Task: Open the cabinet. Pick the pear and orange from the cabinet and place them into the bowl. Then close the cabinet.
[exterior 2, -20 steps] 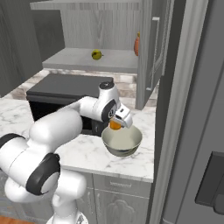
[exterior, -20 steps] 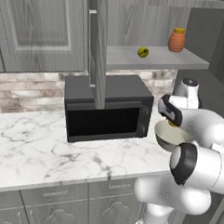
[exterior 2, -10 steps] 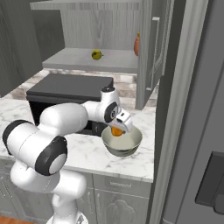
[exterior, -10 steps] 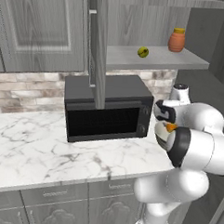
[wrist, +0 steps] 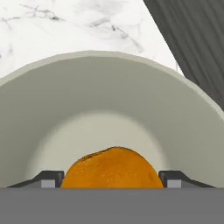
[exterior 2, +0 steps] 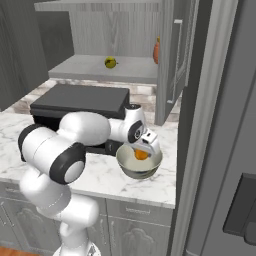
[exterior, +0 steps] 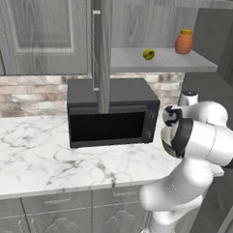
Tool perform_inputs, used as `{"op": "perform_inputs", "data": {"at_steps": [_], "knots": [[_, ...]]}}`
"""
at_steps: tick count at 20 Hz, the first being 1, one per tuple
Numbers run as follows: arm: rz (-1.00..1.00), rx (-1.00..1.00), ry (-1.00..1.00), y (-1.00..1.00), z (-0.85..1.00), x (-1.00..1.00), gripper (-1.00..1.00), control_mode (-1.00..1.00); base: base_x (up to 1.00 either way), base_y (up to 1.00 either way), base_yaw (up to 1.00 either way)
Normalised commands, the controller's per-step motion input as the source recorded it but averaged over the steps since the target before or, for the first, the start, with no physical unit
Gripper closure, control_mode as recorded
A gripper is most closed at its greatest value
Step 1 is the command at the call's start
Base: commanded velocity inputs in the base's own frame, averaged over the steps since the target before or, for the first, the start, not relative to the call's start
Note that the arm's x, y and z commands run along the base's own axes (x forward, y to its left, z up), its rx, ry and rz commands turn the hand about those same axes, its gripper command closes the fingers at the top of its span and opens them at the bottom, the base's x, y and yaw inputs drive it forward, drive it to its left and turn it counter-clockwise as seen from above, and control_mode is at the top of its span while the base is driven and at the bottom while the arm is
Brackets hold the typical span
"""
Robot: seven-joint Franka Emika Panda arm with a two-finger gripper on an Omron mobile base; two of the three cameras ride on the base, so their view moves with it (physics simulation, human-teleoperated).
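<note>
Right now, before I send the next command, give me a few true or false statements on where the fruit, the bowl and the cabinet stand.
1. The orange is held over the bowl. True.
2. The pear is already in the bowl. False: it sits on the cabinet shelf.
3. The cabinet doors are shut. False: the shelf is exposed, with a door swung out.
4. The gripper hangs over the bowl with its fingers either side of the orange. True: the hand view shows it.
5. The terracotta jar stands on the counter by the microwave. False: it stands on the shelf, right of the pear.
</note>
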Motion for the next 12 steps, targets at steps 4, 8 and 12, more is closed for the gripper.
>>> {"op": "perform_inputs", "data": {"at_steps": [4,8,12], "knots": [[0.00,0.00,0.00,0.00,-0.23,0.29,1.00,-1.00,0.00,0.00,0.00],[0.00,0.00,0.00,0.00,-0.20,0.35,1.00,-1.00,0.00,0.00,0.00],[0.00,0.00,0.00,0.00,-0.26,0.12,1.00,-1.00,0.00,0.00,0.00]]}}
